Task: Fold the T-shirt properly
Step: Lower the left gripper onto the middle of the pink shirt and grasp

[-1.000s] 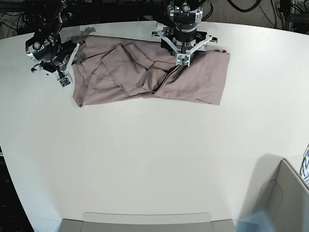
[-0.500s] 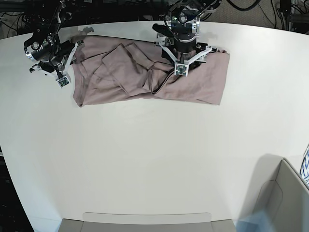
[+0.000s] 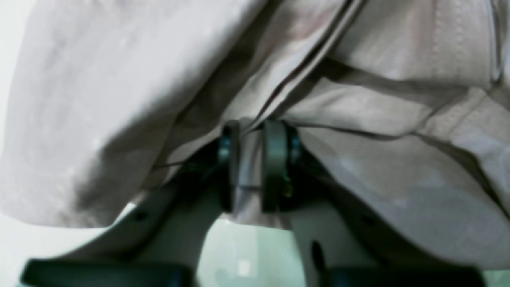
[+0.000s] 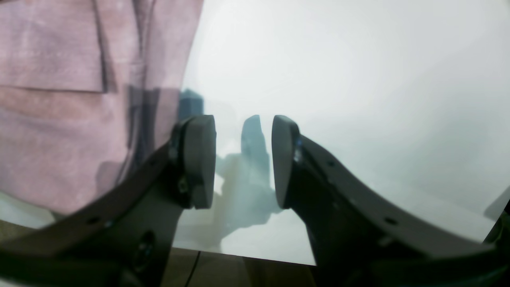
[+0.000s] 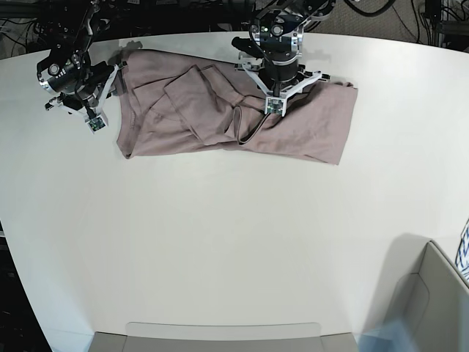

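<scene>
The dusty pink T-shirt (image 5: 308, 132) lies crumpled across the far part of the white table (image 5: 220, 235), with folds bunched near its middle. My left gripper (image 5: 274, 105) stands over that middle, shut on a pinched fold of the cloth. In the left wrist view the T-shirt (image 3: 99, 99) fills the frame and the left gripper (image 3: 249, 167) has fabric clamped between its pads. My right gripper (image 5: 95, 123) hovers at the shirt's left edge. In the right wrist view the right gripper (image 4: 244, 159) is open over bare table, with the T-shirt (image 4: 59, 119) just left of it.
A grey open box (image 5: 432, 293) stands at the near right corner. A grey flat tray (image 5: 220, 336) lies along the near edge. Cables and dark equipment (image 5: 381, 11) run behind the table's far edge.
My left gripper has shut on a fold of the shirt, and the whole shirt has shifted slightly to the right. The right arm has barely moved.
</scene>
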Motion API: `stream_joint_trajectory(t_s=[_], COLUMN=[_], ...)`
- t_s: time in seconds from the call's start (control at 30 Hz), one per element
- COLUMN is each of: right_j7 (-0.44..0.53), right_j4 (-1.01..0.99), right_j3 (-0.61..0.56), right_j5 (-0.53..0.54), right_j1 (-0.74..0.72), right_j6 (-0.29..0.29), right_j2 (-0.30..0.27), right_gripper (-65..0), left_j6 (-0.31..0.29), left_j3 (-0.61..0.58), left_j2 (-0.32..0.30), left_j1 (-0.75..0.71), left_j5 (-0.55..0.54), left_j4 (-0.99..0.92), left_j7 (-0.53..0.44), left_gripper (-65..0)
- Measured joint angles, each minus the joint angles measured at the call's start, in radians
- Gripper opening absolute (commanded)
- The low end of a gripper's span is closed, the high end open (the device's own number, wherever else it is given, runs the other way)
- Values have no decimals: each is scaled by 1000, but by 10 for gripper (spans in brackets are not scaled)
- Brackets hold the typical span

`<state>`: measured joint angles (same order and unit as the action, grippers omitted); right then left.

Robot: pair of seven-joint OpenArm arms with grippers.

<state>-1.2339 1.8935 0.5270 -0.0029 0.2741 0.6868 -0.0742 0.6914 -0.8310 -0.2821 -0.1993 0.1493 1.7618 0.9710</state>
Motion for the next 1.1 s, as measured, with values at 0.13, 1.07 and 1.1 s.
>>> stream_joint_trajectory(t_s=[0.13, 1.07, 1.1], right_j7=[0, 0, 0], right_j4=[0, 0, 0], right_j3=[0, 0, 0], right_j5=[0, 0, 0], right_j1=[0, 0, 0], right_j6=[0, 0, 0], right_j2=[0, 0, 0], right_gripper=[-409, -409, -409], left_j6=[0, 1, 0], left_j3=[2, 0, 0], left_j2=[-1, -4, -3], left_j1=[-1, -3, -3], left_j5=[-8, -10, -11], left_j4=[19, 109, 124], left_j7=[23, 142, 154], left_gripper=[-632, -459, -459])
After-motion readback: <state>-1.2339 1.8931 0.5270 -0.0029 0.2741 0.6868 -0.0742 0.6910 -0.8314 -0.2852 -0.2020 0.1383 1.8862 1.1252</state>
